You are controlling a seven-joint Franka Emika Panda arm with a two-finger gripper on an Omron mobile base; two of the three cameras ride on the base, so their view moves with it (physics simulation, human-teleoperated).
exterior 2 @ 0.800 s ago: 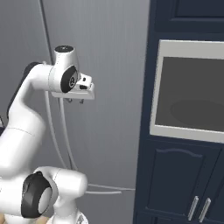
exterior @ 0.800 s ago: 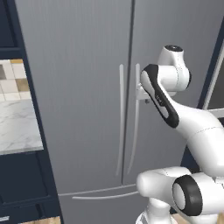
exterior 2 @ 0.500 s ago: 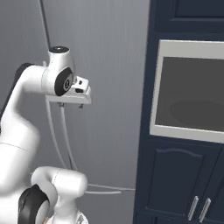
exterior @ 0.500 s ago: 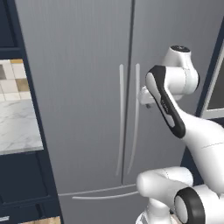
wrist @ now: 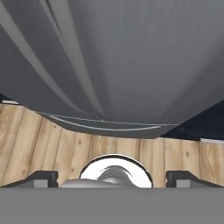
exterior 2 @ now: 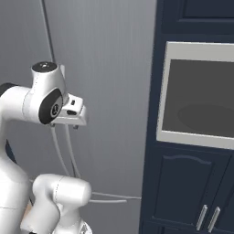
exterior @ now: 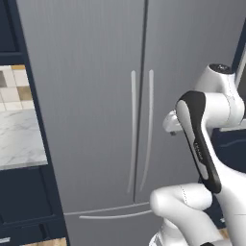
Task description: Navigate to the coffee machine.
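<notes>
The coffee machine is out of view. My gripper (wrist: 112,178) is open, its two dark fingertips (wrist: 42,177) set wide apart with nothing between them. It looks down the front of a grey double-door fridge (wrist: 131,52) to the wooden floor (wrist: 43,140). In the right base view the gripper (exterior 2: 73,121) hangs in front of the fridge (exterior 2: 100,55). In the left base view the gripper (exterior: 170,125) peeks out from behind my forearm, close to the fridge handles (exterior: 133,129).
A built-in oven (exterior 2: 201,100) sits in navy cabinets (exterior 2: 183,192) right of the fridge. Left of the fridge (exterior: 86,96), past a navy panel, lies a marble counter (exterior: 19,139) under a tiled wall. The fridge stands directly ahead, close to the base.
The arm has folded back toward the base and its top joint has sunk a little. The fridge, oven and counter have hardly shifted in either base view.
</notes>
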